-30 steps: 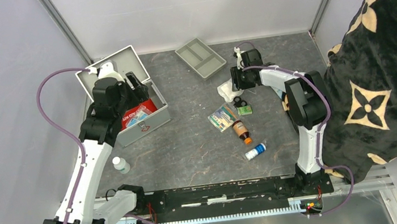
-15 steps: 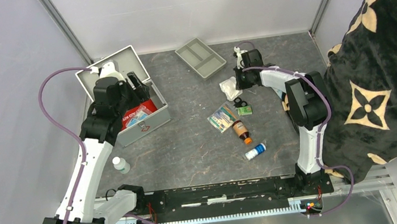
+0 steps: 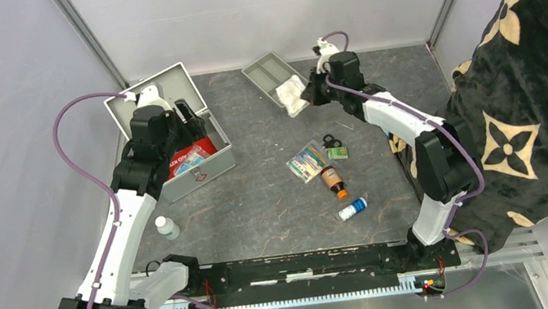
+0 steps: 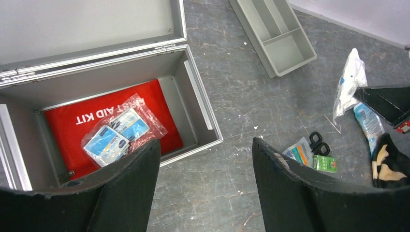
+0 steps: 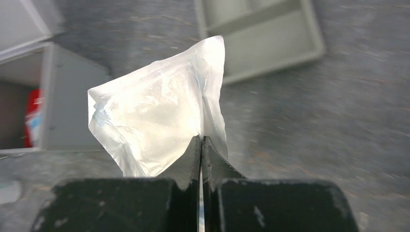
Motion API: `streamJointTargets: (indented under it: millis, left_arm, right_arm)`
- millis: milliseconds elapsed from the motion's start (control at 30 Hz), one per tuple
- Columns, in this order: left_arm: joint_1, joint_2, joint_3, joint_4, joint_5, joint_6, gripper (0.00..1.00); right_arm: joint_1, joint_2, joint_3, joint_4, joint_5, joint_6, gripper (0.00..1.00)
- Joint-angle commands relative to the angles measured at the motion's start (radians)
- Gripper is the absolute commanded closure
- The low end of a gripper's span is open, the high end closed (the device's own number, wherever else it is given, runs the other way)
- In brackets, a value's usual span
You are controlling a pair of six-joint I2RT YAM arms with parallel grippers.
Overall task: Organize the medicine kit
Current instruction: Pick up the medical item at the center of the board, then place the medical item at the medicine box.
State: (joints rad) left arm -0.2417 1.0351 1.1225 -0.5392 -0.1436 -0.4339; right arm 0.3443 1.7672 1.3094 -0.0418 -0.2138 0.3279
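Note:
The medicine kit (image 3: pixel 198 172) stands open at the left, its lid tipped back. Inside lie a red first aid pouch (image 4: pixel 92 118) and a clear bag of blue packets (image 4: pixel 116 133). My left gripper (image 4: pixel 205 145) hovers open above the kit's front right corner (image 3: pixel 186 116), holding nothing. My right gripper (image 5: pixel 201 140) is shut on a crumpled white plastic packet (image 5: pixel 154 121). It holds the packet in the air near the grey tray (image 3: pixel 292 93). From the left wrist view the packet (image 4: pixel 350 82) sticks out from the fingertips.
The shallow grey divided tray (image 3: pixel 267 72) lies at the back centre. Mid-table are black scissors (image 3: pixel 330 141), a green box (image 3: pixel 338 152), a flat packet (image 3: pixel 306 161), a brown bottle (image 3: pixel 332 180) and a white-and-blue bottle (image 3: pixel 353 208). A small white bottle (image 3: pixel 167 228) stands front left. A black patterned blanket (image 3: pixel 531 91) fills the right.
My right gripper closed on the white packet, lifted it off the table and carried it back and left toward the tray. The left arm has stayed still.

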Motion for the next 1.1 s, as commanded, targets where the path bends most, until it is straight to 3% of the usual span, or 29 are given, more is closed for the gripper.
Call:
streamJointTargets:
  millis: [0,333,567,767,867,967,1067]
  left_arm:
    - [0.002,-0.037,0.016,0.017,-0.077,-0.020,0.24]
    - [0.002,-0.141,0.019,-0.037,-0.320,-0.060,0.20]
    - [0.002,-0.151,0.010,-0.047,-0.307,-0.060,0.20]
    - [0.002,-0.155,0.003,-0.047,-0.293,-0.056,0.20]
    - [0.002,-0.155,0.001,-0.047,-0.285,-0.053,0.20]
    - [0.002,-0.157,-0.002,-0.047,-0.279,-0.048,0.20]
    - [0.002,-0.158,-0.009,-0.047,-0.278,-0.046,0.20]
  right_arm:
    - [0.114,0.014,0.109,0.068,-0.086,0.090,1.00]
    - [0.336,0.207,0.368,0.063,-0.087,0.136,1.00]
    - [0.441,0.357,0.569,0.062,-0.047,0.135,1.00]
    - [0.496,0.455,0.645,0.116,-0.009,0.130,1.00]
    - [0.504,0.499,0.695,0.110,-0.002,0.122,0.93]
    - [0.504,0.505,0.716,0.111,-0.023,0.100,0.73]
    - [0.504,0.460,0.707,0.101,-0.031,0.038,0.65]
